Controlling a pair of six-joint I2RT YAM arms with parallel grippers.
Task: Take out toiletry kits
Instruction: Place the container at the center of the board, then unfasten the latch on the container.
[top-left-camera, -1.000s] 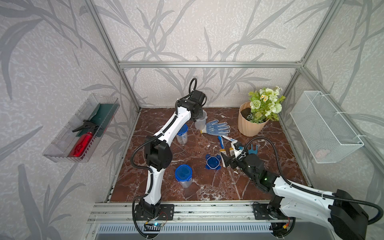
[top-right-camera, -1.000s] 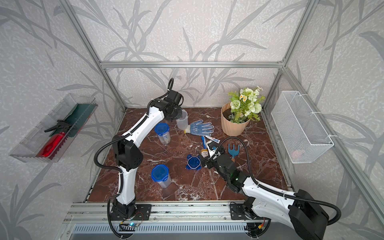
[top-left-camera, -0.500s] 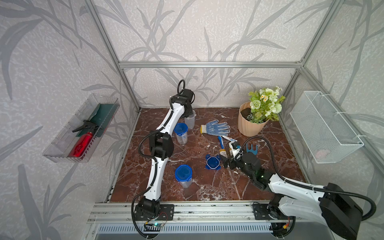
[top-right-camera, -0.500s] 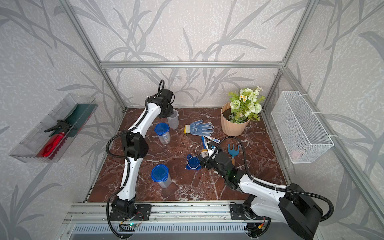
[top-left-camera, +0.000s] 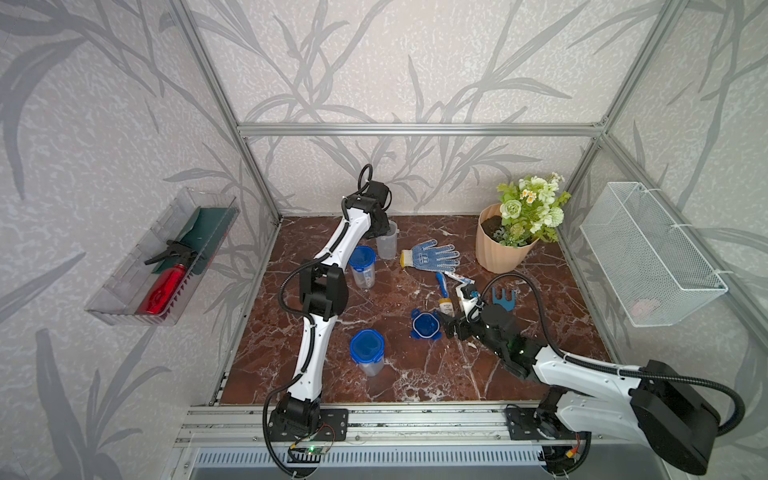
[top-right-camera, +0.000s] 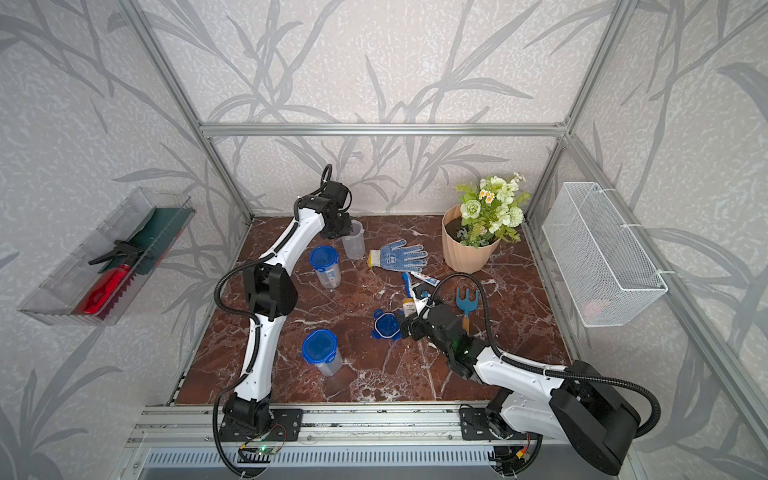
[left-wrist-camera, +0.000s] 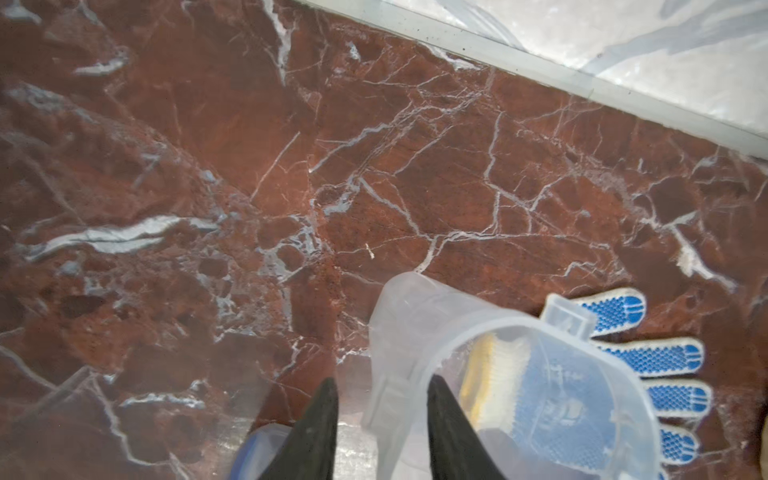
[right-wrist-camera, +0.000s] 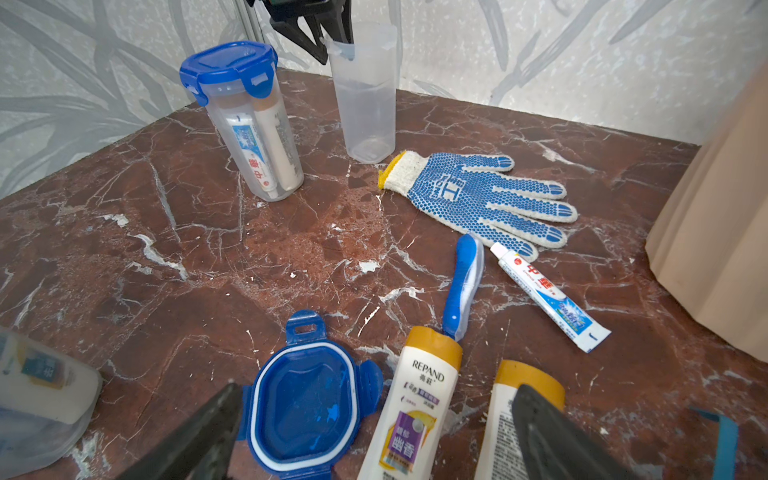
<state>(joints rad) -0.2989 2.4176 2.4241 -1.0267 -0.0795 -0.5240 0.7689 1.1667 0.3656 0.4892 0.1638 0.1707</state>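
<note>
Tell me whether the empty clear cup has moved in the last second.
Yes. The empty clear cup has shifted slightly away from the glove, toward the far lidded cup.

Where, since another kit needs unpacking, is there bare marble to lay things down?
Bare marble: behind the glove, between empty cup and pot; also the front, between the near lidded cup and right arm. Crowded: around the loose lid, bottles, toothbrush and fork.
</note>
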